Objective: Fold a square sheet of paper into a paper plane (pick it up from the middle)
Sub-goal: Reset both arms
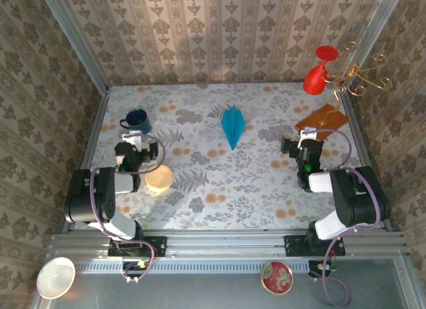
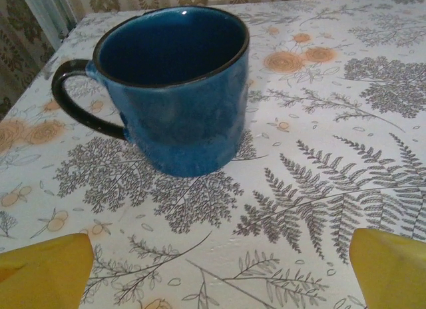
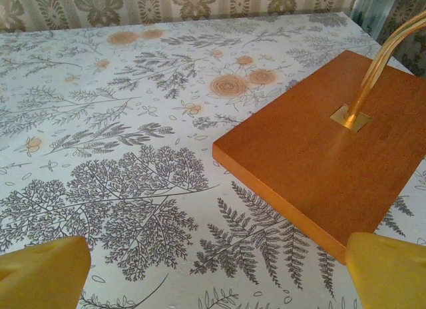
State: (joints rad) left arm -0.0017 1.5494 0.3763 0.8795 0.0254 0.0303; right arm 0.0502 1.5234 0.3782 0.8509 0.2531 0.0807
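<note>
Top external: paper plane [image 1: 232, 126] centre of bench [image 1: 219, 202], tip toward 6 o'clock. Left tool [image 1: 132, 141] at 9, right tool [image 1: 307, 139] at 3, both spread.

The bench [image 1: 200, 196] was white, printed with grey ferns and orange flowers. The paper plane [image 1: 232, 124] was teal-blue, and the mug [image 2: 174, 89] was a glossy deep blue with a black handle and rim. The base board [image 3: 319, 156] was orange-brown, its stem [image 3: 379, 66] gold, and the glass [image 1: 318, 72] red. The left hand [image 2: 219, 276] and right hand [image 3: 216, 276] had yellow fingertips. The walls [image 1: 219, 36] wore beige damask.
</note>
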